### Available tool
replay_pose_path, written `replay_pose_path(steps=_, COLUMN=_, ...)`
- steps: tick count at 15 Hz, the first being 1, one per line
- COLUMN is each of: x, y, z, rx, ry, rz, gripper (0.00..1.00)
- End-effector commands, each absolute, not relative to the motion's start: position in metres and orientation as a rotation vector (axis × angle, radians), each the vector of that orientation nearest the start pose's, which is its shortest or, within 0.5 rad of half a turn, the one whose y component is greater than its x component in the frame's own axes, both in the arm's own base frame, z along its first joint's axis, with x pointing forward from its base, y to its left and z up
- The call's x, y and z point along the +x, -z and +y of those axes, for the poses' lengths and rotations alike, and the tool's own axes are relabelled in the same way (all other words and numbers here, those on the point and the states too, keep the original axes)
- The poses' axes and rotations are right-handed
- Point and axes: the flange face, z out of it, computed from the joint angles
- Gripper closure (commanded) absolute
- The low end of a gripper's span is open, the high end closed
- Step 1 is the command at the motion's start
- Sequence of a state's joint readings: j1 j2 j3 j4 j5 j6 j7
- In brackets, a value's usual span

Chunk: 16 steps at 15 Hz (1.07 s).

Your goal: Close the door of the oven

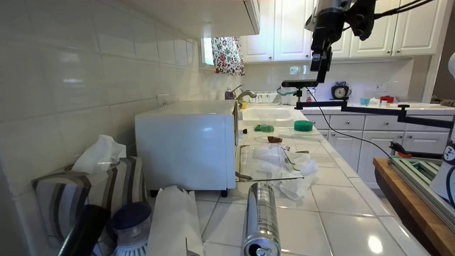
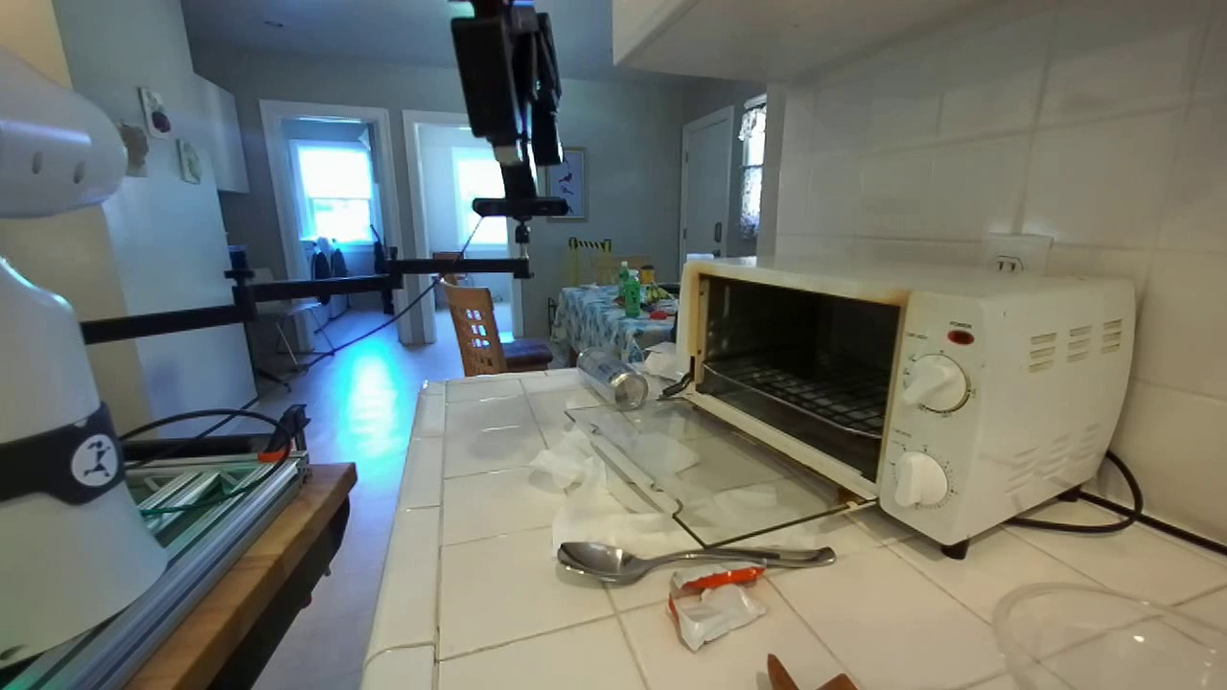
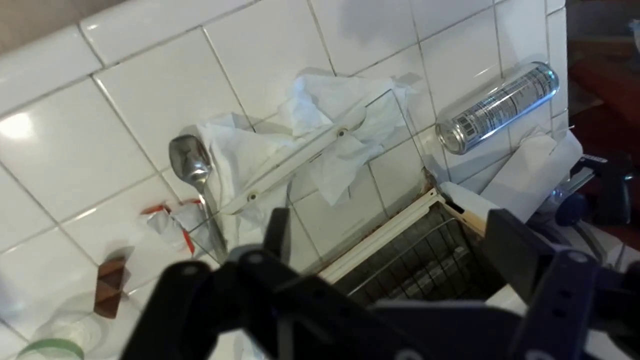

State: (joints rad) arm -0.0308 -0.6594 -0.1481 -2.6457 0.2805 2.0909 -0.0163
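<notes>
The white oven (image 1: 185, 153) stands against the tiled wall; its dark inside with a wire rack shows in an exterior view (image 2: 1016, 422). Its glass door (image 2: 757, 479) is folded down flat, low over the counter in front of the opening. The door also shows in an exterior view (image 1: 249, 163), and its pale handle strip shows in the wrist view (image 3: 295, 170). My gripper (image 3: 395, 235) is open and empty, with its fingers wide apart. In both exterior views the gripper (image 1: 321, 67) hangs high above the counter, well clear of the door.
A crumpled white wrapper (image 1: 302, 174) lies under and beside the door. A silver can (image 1: 263, 220) lies near the oven's side. A spoon (image 2: 613, 563) and a red-white wrapper (image 2: 714, 604) lie by the door's edge. A black camera arm (image 1: 373, 108) reaches over the counter. A cabinet (image 1: 199, 14) overhangs the oven.
</notes>
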Motion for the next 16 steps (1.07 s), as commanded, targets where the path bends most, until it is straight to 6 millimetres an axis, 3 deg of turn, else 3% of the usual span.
replay_pose_path(steps=1, x=0.349, y=-0.430, z=-0.056, rx=-2.705, ry=0.239, rz=0.478, gripper=0.00)
replay_pose_path(steps=7, x=0.367, y=-0.394, z=-0.062, rx=-2.672, ry=0.311, rz=0.548, gripper=0.00)
replay_pose_path(steps=16, x=0.386, y=-0.334, z=-0.064, rx=-2.604, ry=0.243, rz=0.679, gripper=0.00)
